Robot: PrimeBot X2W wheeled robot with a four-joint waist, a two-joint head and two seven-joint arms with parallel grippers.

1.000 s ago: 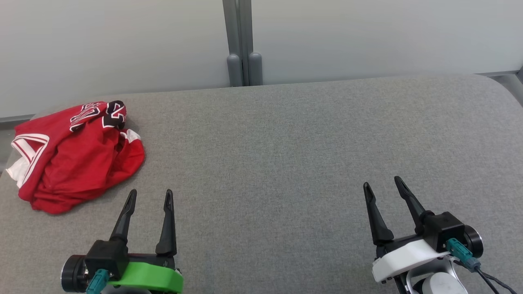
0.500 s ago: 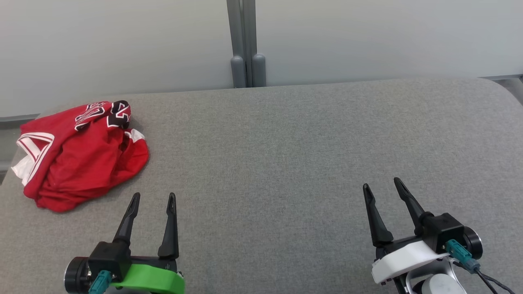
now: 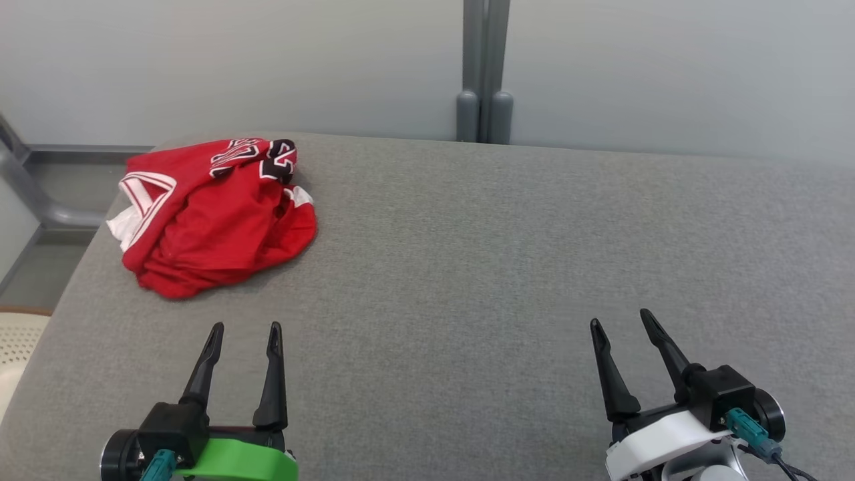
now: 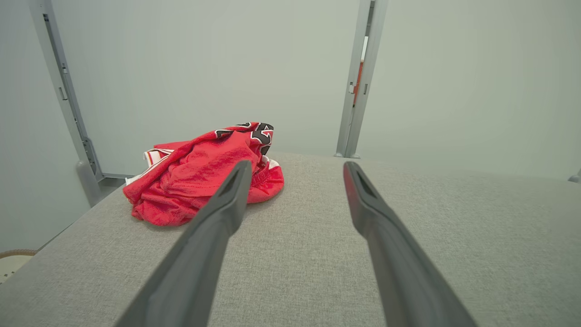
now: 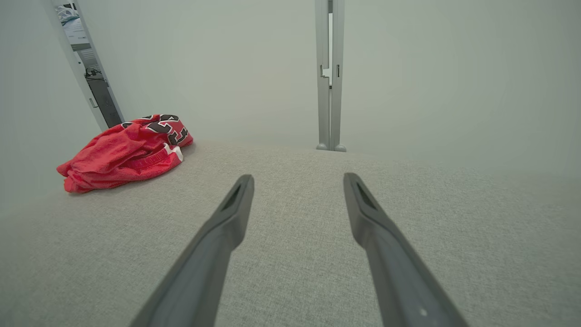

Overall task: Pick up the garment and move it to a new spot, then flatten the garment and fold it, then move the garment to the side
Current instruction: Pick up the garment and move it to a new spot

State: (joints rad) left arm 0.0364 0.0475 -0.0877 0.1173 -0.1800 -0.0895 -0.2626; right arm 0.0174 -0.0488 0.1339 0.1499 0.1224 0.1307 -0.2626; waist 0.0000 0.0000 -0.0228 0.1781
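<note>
- Down at the near left of the head view, the left gripper has its two dark fingers spread wide with nothing between them. It hangs over the grey padded tabletop, tips pointing away from the robot.
- Same deal for the right gripper off to its right: fingers wide apart, nothing pinched, bare grey fabric underneath. It's tilted a bit, so the tips lean toward the left gripper's side.
- The garment is a red jersey with white trim and black-and-white lettering, bunched into a crumpled heap. It sits ahead of the left gripper and slightly to its left, well apart from the fingertips.
- In the left wrist view one finger overlaps the heap's near edge on screen, but the head view shows a clear gap of tabletop between them.
- For the right gripper the jersey is way off, far ahead and far to its left.
- The heap lies close to the table's far-left corner, with a white bit near the left edge.
- Past the table's far edge, ahead and between both grippers, a grey upright post splits the pale wall panels.
- Left of the left gripper, off the table's edge, there's a cream perforated thing; I can't tell what it is.
</note>
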